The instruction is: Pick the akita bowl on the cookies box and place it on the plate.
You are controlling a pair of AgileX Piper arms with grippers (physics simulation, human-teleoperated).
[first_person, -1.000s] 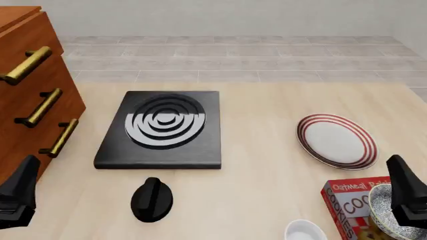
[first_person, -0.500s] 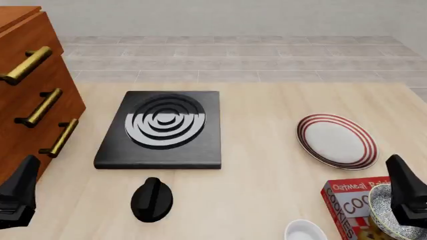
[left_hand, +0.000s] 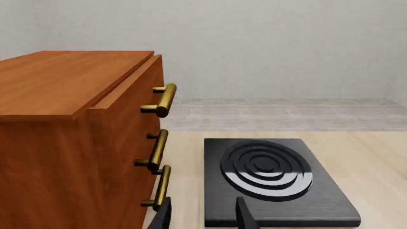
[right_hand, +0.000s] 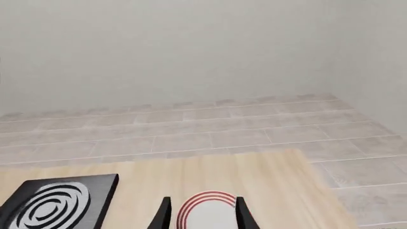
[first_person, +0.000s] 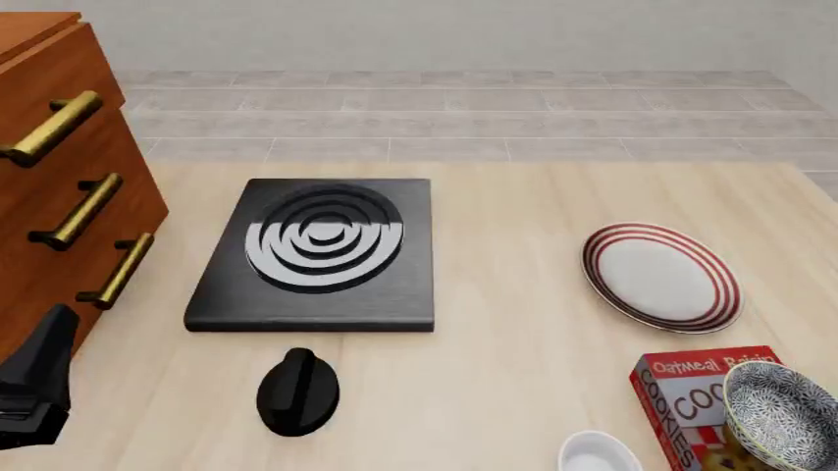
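Note:
The akita bowl (first_person: 783, 414), white with dark speckles, sits upright on the red cookies box (first_person: 684, 400) at the table's near right corner. Beyond them lies the plate (first_person: 661, 275), white with red rings. My right gripper (right_hand: 203, 206) is out of the front view. In its wrist view its fingers stand open and empty, with the plate (right_hand: 206, 220) far ahead between them. The bowl and box are out of that view. My left gripper (first_person: 33, 388) hangs at the near left by the cabinet. It is open and empty in the left wrist view (left_hand: 203, 210).
A black stove plate (first_person: 318, 250) lies mid-table with a black knob (first_person: 298, 391) in front of it. A wooden cabinet (first_person: 59, 167) with brass handles stands at the left. A plain white bowl (first_person: 599, 455) sits near the front edge, left of the box.
My right gripper, which stood over the bowl's right side, has left the front view, so the whole bowl shows. The left gripper and all objects have stayed put.

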